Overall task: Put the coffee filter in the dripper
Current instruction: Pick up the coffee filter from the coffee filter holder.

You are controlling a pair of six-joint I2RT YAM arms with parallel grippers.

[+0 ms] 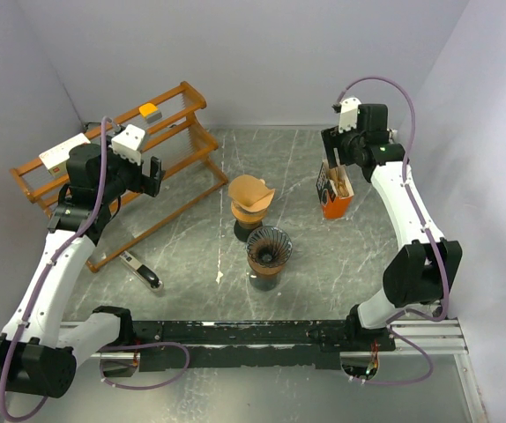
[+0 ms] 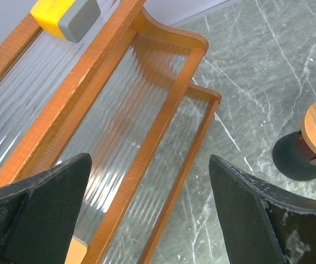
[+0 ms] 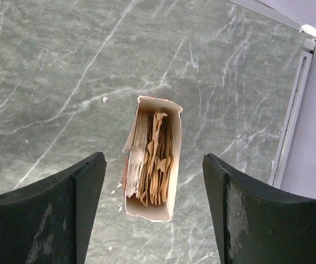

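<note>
While your right gripper (image 3: 153,165) hangs spread and empty straight above the carton (image 3: 147,212) of brown paper filters (image 3: 157,151), well apart from the empty ribbed dripper (image 1: 269,245), you're at the pick: lower and pinch one filter edge.

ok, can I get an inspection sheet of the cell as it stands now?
Surface: grey marbled tabletop, a few white specks.
Job's things: filter box upright, open, full of brown filters; front dripper dark, ribbed, no filter in it; rear dripper holds a brown filter.
Clutter: wooden rack back left, yellow-grey block on it; black-handled tool lying in front of the rack.
Grippers: left gripper open over the rack; right gripper open above the filter box, holding nothing.
Cables: purple cables loop along both arms.
Surroundings: plain pale walls.
</note>
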